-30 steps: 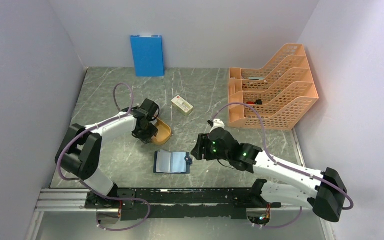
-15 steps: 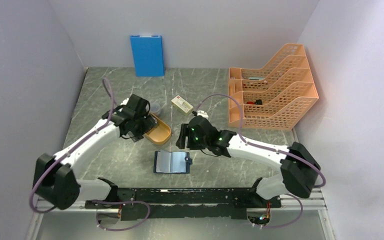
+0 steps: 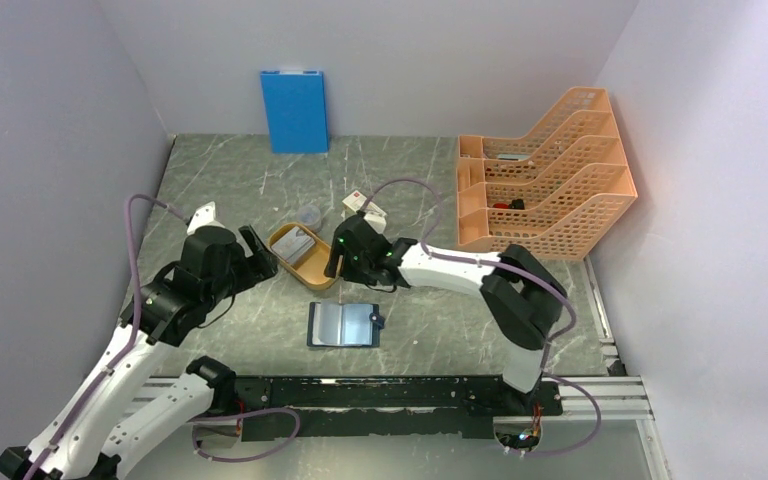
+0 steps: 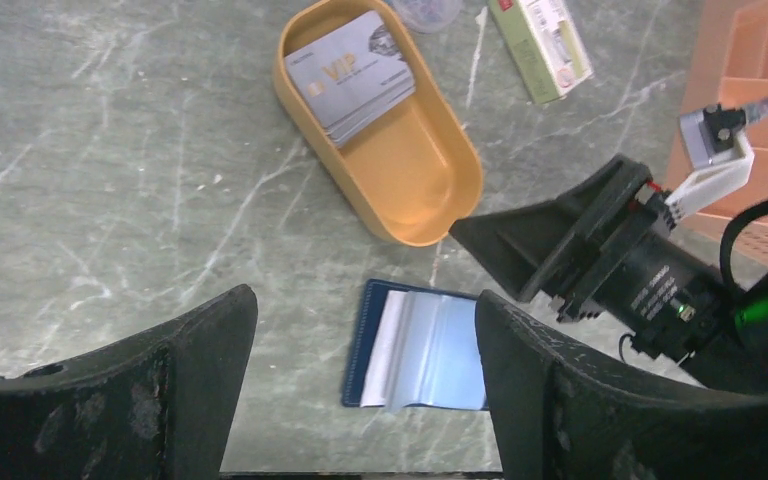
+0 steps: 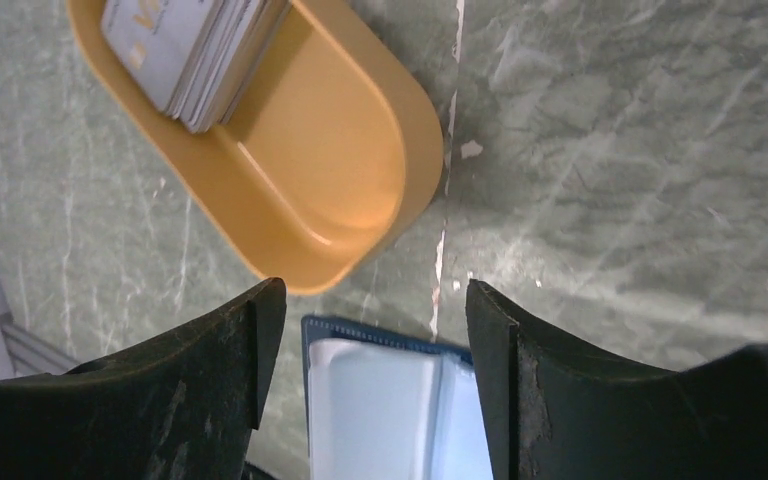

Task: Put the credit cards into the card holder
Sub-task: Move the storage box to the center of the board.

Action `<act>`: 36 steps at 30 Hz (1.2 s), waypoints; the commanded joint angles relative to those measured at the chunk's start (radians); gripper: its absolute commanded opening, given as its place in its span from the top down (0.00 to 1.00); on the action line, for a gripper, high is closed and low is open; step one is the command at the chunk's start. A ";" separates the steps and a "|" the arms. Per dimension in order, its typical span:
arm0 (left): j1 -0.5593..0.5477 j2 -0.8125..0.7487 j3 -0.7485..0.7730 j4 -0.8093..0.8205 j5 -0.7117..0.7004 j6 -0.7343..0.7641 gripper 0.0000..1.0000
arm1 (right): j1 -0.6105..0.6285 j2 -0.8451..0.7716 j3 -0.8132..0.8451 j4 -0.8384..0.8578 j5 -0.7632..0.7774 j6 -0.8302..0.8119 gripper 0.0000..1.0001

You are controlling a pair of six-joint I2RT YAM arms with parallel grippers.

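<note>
The credit cards (image 3: 298,243) lie as a pale grey stack in the far end of an orange oval tray (image 3: 317,272). They also show in the left wrist view (image 4: 355,75) and the right wrist view (image 5: 185,45). The card holder (image 3: 343,324) lies open and flat on the table, near side of the tray, light blue inside up (image 4: 425,350) (image 5: 390,410). My left gripper (image 3: 257,252) is open and empty, left of the tray (image 4: 365,310). My right gripper (image 3: 337,257) is open and empty, just right of the tray, above the holder's far edge (image 5: 370,300).
A cream box with a red mark (image 3: 365,206) and a small clear cup (image 3: 308,214) sit just behind the tray. A bright blue folder (image 3: 294,110) leans on the back wall. An orange file rack (image 3: 545,185) stands at the right.
My left arm has drawn back to the left and nearer, uncovering the tray and cards. My right gripper has moved left and farther, up to the tray's right side.
</note>
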 commanded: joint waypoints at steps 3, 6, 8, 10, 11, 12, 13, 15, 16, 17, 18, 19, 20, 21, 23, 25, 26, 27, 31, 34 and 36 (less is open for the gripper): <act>-0.004 -0.035 -0.024 -0.071 -0.089 0.095 0.16 | -0.002 0.122 0.111 -0.064 0.048 0.029 0.33; -0.004 -0.047 -0.018 -0.064 -0.092 0.116 0.17 | -0.003 0.159 0.148 -0.075 0.070 0.015 0.35; -0.004 -0.049 -0.020 -0.062 -0.102 0.119 0.17 | -0.008 0.188 0.177 -0.090 0.078 0.004 0.36; -0.004 -0.049 -0.023 -0.054 -0.095 0.122 0.17 | -0.017 0.215 0.200 -0.109 0.079 -0.004 0.37; -0.004 -0.048 -0.024 -0.054 -0.095 0.122 0.18 | -0.024 0.226 0.208 -0.114 0.076 -0.008 0.37; -0.004 -0.046 -0.025 -0.054 -0.095 0.121 0.18 | -0.032 0.233 0.212 -0.118 0.071 -0.013 0.39; -0.004 -0.045 -0.025 -0.054 -0.098 0.120 0.18 | -0.039 0.240 0.214 -0.119 0.067 -0.020 0.41; -0.004 -0.044 -0.026 -0.051 -0.095 0.123 0.19 | -0.052 0.242 0.212 -0.122 0.070 -0.040 0.49; -0.004 -0.042 -0.026 -0.050 -0.096 0.123 0.19 | -0.058 0.240 0.208 -0.128 0.073 -0.051 0.53; -0.004 -0.043 -0.026 -0.048 -0.097 0.125 0.19 | -0.066 0.236 0.202 -0.132 0.075 -0.062 0.55; -0.004 -0.041 -0.028 -0.046 -0.096 0.126 0.19 | -0.071 0.229 0.192 -0.134 0.076 -0.072 0.57; -0.004 -0.039 -0.028 -0.046 -0.096 0.125 0.19 | -0.076 0.220 0.178 -0.133 0.079 -0.083 0.58; -0.004 -0.036 -0.028 -0.046 -0.096 0.124 0.20 | -0.082 0.210 0.165 -0.133 0.083 -0.095 0.59; -0.004 -0.033 -0.027 -0.046 -0.096 0.123 0.20 | -0.087 0.198 0.150 -0.134 0.087 -0.109 0.60; -0.004 -0.029 -0.026 -0.048 -0.098 0.123 0.20 | -0.099 0.169 0.120 -0.139 0.100 -0.145 0.61; -0.004 -0.029 -0.028 -0.048 -0.100 0.122 0.21 | -0.115 0.139 0.090 -0.144 0.111 -0.194 0.62; -0.004 -0.028 -0.028 -0.047 -0.099 0.122 0.21 | -0.124 0.124 0.076 -0.146 0.113 -0.221 0.63; -0.004 -0.028 -0.028 -0.046 -0.099 0.121 0.21 | -0.139 0.112 0.062 -0.153 0.117 -0.243 0.64; -0.004 -0.028 -0.031 -0.040 -0.094 0.126 0.22 | -0.181 0.062 0.006 -0.160 0.122 -0.321 0.67; -0.004 -0.023 -0.032 -0.037 -0.085 0.128 0.23 | -0.199 0.029 -0.025 -0.165 0.137 -0.384 0.68; -0.004 -0.018 -0.032 -0.033 -0.073 0.135 0.24 | -0.206 0.013 -0.035 -0.169 0.148 -0.441 0.70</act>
